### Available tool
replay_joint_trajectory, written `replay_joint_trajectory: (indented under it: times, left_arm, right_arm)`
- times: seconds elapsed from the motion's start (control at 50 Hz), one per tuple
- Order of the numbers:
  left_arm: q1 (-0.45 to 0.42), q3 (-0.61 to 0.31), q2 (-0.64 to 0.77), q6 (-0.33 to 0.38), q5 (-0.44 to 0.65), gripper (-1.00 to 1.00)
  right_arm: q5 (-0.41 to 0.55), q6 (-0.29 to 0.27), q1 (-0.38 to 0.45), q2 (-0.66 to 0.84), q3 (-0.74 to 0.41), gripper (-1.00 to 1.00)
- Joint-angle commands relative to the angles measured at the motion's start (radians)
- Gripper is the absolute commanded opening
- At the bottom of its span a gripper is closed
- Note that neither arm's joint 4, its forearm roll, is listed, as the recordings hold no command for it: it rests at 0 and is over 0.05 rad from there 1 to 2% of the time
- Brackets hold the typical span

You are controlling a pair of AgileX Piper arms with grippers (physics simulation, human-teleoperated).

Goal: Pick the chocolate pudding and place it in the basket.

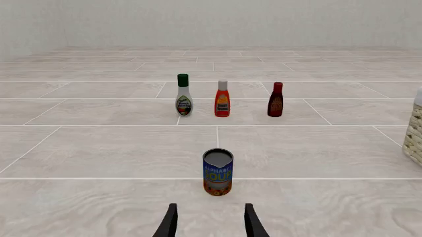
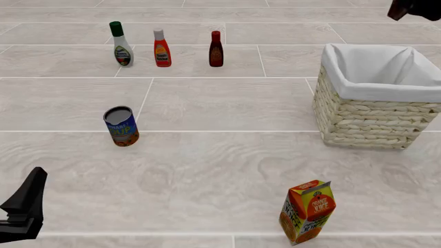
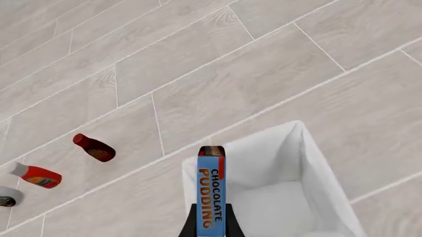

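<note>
My right hand (image 3: 211, 224) is clamped on the pudding (image 3: 212, 190), its two fingers pressed against the box's sides. I hold the box edge-on above the basket (image 3: 316, 182), with the white lining open below it. In the front view only a dark bit of that hand shows at the worktop's far right corner, just past the basket's (image 2: 365, 121) far rim; the pudding's brown end is visible there too.

My left hand (image 1: 209, 224) is empty, fingers spread apart, low at the near left corner of the worktop (image 2: 220, 170). A soup can (image 1: 218, 172) stands straight ahead of it, apart from the fingers.

Along the far edge stand three bottles in a row: a green-capped one (image 2: 122, 44), an orange one (image 2: 162, 48) and a dark red one (image 2: 216, 49). A juice carton (image 2: 307, 212) stands tilted near the near edge, right of middle.
</note>
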Motion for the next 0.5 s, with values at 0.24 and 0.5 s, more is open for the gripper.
replay_joint_trajectory:
  times: [0.24,0.5]
  left_arm:
    - [0.000,0.000,0.000,0.000,0.000,1.00]
    - [0.000,0.000,0.000,0.000,0.000,1.00]
  right_arm:
    - [0.006,0.176,0.005,0.038,0.003,-1.00]
    - [0.017,0.257,-0.014,0.071,-0.019,-1.00]
